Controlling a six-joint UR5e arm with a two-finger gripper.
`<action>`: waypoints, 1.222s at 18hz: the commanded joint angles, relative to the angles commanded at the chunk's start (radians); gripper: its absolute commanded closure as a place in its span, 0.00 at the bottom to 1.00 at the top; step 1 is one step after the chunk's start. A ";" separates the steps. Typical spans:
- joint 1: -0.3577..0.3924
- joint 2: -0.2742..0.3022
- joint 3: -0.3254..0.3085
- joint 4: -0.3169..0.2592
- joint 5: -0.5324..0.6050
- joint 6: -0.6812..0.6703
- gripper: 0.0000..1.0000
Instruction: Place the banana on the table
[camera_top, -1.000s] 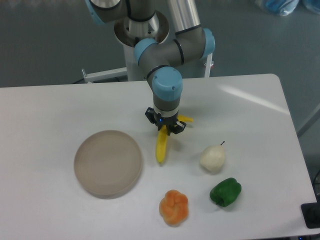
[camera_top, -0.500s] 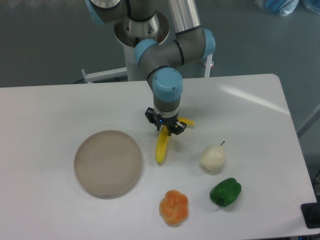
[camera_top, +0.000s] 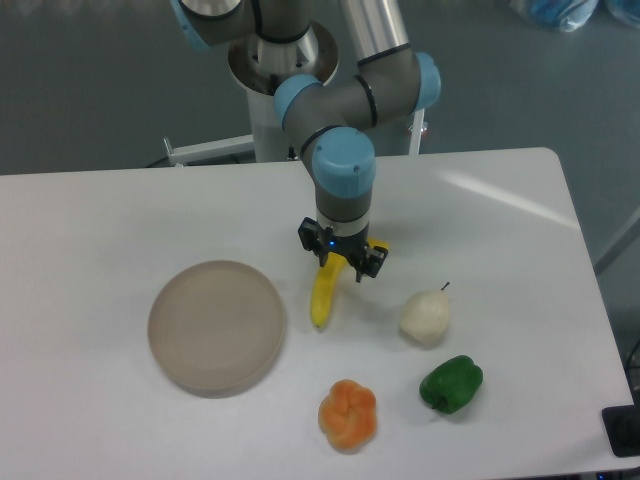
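1. Grey floor lies behind the white desk (camera_top: 100, 210); at its left sits a round beige plate (camera_top: 216, 326), bare.
2. Just right of the plate, the banana (camera_top: 322, 296) lies on the desk, long axis running from its lower end up toward me.
3. My gripper (camera_top: 343, 259) hangs over the banana's upper end; the fingers (camera_top: 372, 262) look parted astride it, seemingly loose.
4. Since a second ago my wrist has shifted slightly right and turned; the banana looks unmoved.
5. Right of that: pear (camera_top: 426, 317), green pepper (camera_top: 451, 384); below the banana: orange fruit (camera_top: 348, 414).
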 joint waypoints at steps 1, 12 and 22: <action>0.017 0.003 0.011 -0.002 -0.002 0.002 0.00; 0.149 -0.061 0.264 0.003 -0.003 0.141 0.00; 0.216 -0.106 0.322 0.002 -0.002 0.484 0.00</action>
